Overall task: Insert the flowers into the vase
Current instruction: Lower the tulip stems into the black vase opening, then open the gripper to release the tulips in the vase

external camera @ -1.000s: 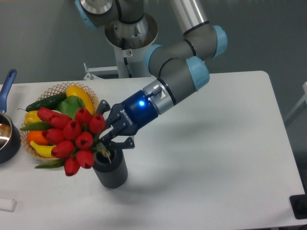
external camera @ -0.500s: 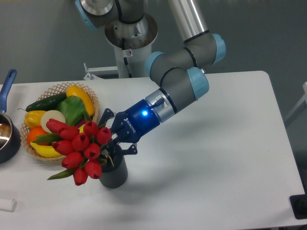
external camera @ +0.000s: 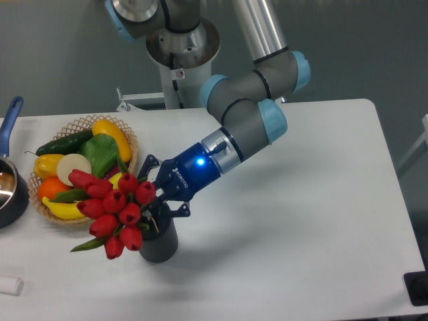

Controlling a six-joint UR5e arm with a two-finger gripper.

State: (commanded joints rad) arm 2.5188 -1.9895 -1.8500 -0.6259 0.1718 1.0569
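The flowers (external camera: 114,207), a bunch of red tulip buds with green leaves, lean out to the left over the rim of the vase (external camera: 160,246), with their stems going down into its mouth. The vase is a short dark grey ribbed cylinder near the table's front. My gripper (external camera: 155,200) comes in from the upper right and sits just above the vase's rim, its fingers closed around the stems right behind the buds. The stems' lower ends are hidden inside the vase.
A wicker basket (external camera: 80,122) of fruit and vegetables stands just left of the flowers. A dark pot (external camera: 8,197) with a blue handle sits at the left edge. A small white object (external camera: 10,285) lies front left. The arm's base (external camera: 180,53) stands behind.
My gripper has carried the flowers a little way down over the vase. The bunch now sits lower, and in the last half second it has barely shifted.
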